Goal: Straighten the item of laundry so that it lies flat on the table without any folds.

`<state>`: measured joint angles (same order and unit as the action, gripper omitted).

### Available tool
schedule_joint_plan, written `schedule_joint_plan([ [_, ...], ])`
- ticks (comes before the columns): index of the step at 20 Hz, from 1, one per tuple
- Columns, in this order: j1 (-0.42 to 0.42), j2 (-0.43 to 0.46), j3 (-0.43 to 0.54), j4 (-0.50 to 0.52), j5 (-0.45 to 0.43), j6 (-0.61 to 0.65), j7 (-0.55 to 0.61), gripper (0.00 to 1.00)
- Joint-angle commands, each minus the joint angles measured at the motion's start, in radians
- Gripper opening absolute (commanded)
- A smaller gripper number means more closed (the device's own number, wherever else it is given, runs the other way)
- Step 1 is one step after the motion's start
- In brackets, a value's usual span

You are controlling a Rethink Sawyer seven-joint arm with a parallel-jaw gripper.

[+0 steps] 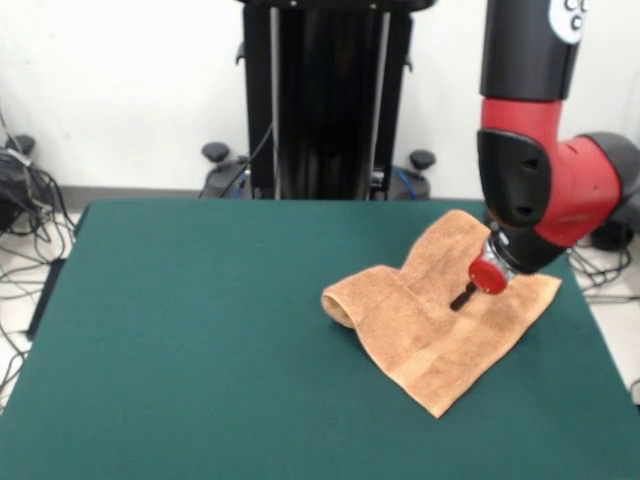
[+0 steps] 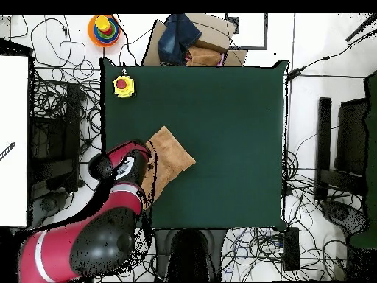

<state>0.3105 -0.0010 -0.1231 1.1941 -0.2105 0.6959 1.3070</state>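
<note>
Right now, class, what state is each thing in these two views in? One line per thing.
Orange-tan terry-cloth towel: folded over and rumpled, not flat.
Dark green felt table: bears the towel towards one side.
Gripper: down on the towel; opening unclear.
Yellow box with a red button: sitting at a table corner.

You will find no text, label, brand, number or sign that can be read in either view. The arm's upper link (image 1: 528, 45) carries a pale panel with small round buttons at the top edge of the front view, but you cannot make out any lettering on it.
</note>
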Motion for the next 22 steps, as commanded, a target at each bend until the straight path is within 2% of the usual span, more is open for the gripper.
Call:
schedule_joint_plan([
  [1,0.024,0.186,0.066,-0.274,0.100,-0.348,0.374,1.00],
  [11,0.035,0.182,0.070,-0.292,0.120,-0.340,0.400,1.00],
  [19,0.048,0.138,0.077,-0.277,0.137,-0.254,0.404,1.00],
  [22,0.026,0.008,0.108,-0.114,0.131,-0.149,0.329,1.00],
])
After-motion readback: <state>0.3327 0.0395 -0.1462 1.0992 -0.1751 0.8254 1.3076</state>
